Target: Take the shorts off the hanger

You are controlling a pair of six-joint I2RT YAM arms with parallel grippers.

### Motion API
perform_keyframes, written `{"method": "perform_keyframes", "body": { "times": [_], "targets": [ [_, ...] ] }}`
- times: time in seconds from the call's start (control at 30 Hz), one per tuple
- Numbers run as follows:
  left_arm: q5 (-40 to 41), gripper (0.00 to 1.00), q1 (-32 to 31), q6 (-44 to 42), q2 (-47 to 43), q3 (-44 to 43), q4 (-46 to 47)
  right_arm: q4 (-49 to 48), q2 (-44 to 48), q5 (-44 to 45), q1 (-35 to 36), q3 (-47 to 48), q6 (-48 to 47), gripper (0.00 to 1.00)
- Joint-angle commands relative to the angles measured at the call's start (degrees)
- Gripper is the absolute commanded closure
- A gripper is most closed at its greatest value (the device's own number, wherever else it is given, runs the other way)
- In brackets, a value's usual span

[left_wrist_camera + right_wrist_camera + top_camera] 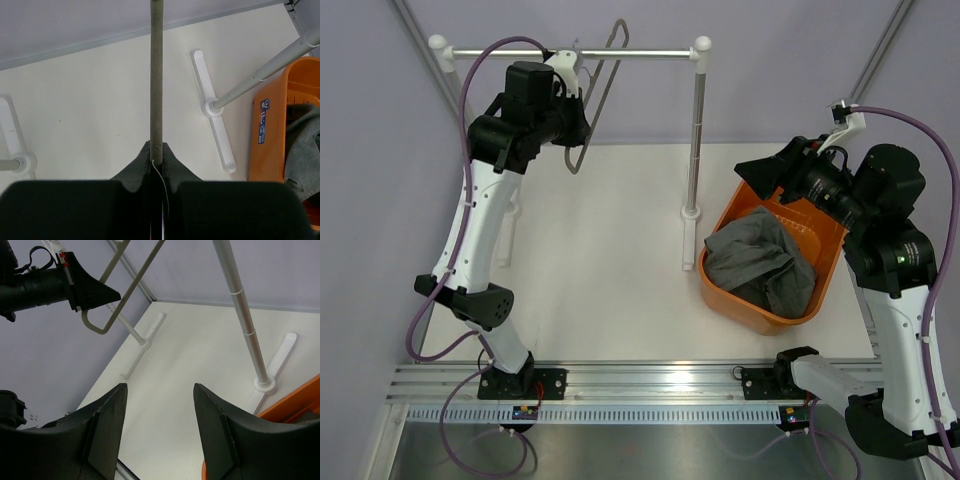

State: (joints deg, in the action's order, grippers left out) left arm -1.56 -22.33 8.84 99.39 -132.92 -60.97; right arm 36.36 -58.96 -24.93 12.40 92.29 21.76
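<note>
left jaws on bare hanger (602, 75) hung from rail (630, 52), grey shorts (760, 262) heaped in orange basket (752, 315)

White table (610, 270) with orange basket (752, 313), rack (692, 212)

A blue sticker (263, 121) on the outer side of the orange basket (272, 160), at the right, carries white print too blurred to read. No other text is legible.

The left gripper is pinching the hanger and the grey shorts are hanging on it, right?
Not quite. The left gripper is pinching the hanger, but the grey shorts lie in the orange basket, not on the hanger. The top view shows this.
</note>
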Motion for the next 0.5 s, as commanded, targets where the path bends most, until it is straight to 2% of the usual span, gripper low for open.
{"method": "perform_keyframes", "body": {
  "times": [0.0,0.47],
  "targets": [
    [1.3,1.0,0.5,-1.2,-1.2,-0.6,6.0,0.0,0.5,0.8,-0.2,-0.7,-0.9,0.36],
    [-1.7,1.0,2.5,-0.1,3.5,-1.7,6.0,0.7,1.1,0.8,-0.2,-0.4,-0.9,0.36]
  ]
}}
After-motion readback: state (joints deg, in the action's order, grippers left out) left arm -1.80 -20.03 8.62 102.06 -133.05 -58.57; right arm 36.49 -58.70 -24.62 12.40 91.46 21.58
